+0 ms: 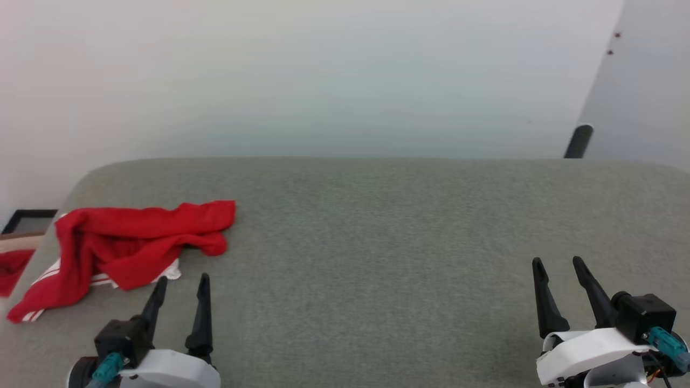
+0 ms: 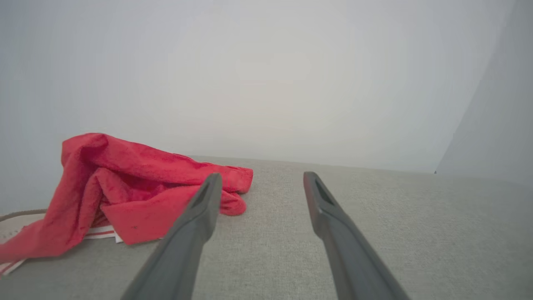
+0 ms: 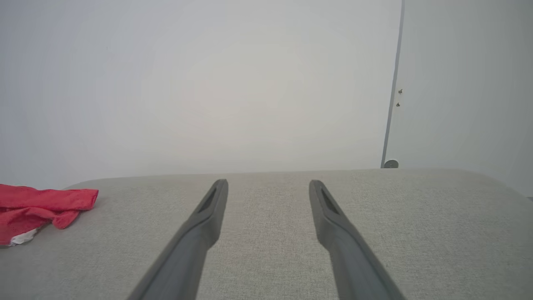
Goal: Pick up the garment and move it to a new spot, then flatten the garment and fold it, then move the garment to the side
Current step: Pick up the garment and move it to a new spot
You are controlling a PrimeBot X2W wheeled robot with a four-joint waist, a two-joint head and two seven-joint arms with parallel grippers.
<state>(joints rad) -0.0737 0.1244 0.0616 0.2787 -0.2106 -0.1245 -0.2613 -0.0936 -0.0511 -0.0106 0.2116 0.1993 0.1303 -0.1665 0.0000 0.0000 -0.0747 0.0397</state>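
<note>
At the left edge of the grey counter (image 1: 377,242), just beyond the spread, empty left hand (image 1: 183,278), lay the garment (image 1: 124,242). A shallow pinch could catch one layer only and drag it off that edge. It was crumpled, red, with white striped trim beneath. The right hand (image 1: 557,261), also spread, waited well apart.

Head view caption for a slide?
Crumpled red garment at left edge of the grey surface; left tool open near it, right tool open far right.

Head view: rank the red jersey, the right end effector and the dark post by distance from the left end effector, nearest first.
1. red jersey, just ahead-left of the left end effector
2. right end effector, across at near right
3. dark post, far right, behind the surface
</note>
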